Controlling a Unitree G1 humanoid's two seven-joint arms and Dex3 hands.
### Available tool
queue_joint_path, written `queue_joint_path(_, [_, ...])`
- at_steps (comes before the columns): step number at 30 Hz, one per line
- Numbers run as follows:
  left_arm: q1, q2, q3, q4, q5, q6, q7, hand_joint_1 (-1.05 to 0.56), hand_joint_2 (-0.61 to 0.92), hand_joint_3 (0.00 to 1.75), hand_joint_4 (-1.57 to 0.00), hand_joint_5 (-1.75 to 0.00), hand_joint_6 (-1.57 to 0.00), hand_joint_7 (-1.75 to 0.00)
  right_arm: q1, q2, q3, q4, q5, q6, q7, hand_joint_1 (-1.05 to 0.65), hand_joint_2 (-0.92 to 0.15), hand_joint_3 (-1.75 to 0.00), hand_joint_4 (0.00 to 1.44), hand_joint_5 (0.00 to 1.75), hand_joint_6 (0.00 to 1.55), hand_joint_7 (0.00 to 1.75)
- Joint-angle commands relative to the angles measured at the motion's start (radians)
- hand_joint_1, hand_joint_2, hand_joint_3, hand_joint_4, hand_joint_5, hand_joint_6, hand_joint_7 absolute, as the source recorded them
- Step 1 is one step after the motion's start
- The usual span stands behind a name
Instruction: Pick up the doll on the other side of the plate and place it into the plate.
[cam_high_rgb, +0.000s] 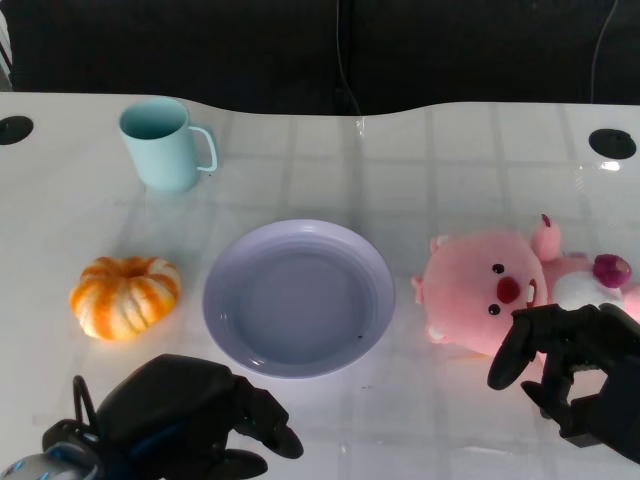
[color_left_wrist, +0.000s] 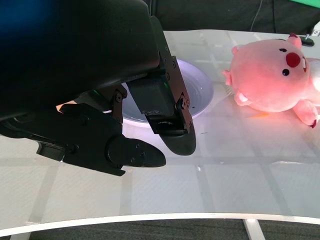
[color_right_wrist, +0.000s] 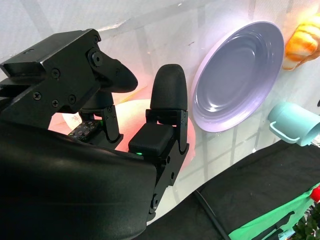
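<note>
The pink doll lies on the white table, to the right of the lavender plate and apart from its rim. The right hand is positioned over the near edge of the doll with its fingers only slightly open; no grasp on the doll is visible. The left hand rests near the front table edge, just before the plate, fingers released and holding nothing. An orange pumpkin lies left of the plate. A teal mug stands upright behind the pumpkin.

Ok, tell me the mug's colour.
The mug is light teal, clearest in the head view.
</note>
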Motion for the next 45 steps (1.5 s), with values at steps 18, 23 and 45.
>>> queue_joint_path(18, [-0.010,0.018,0.010,0.000,-0.008,-0.007,-0.006,-0.21,0.92,0.22,-0.75,-1.31,-1.13,-0.01,-0.012,-0.025,-0.007,-0.008,-0.011,-0.003,0.000,0.03,-0.53,-1.01,0.80,1.37,0.83,1.03])
queue_joint_path(23, [-0.012,0.018,0.010,-0.001,-0.007,-0.001,-0.014,-0.21,0.92,0.23,-0.74,-1.30,-1.12,-0.01,-0.014,-0.025,-0.009,-0.001,-0.011,-0.014,-0.001,0.03,-0.54,-0.99,0.80,1.37,0.83,1.03])
queue_joint_path(45, [-0.012,0.019,0.010,-0.007,-0.010,0.002,-0.023,-0.21,0.92,0.24,-0.75,-1.31,-1.12,-0.01,-0.003,-0.013,-0.012,-0.009,-0.204,-0.073,-0.194,-0.26,-0.89,-0.17,0.24,0.64,0.47,0.07])
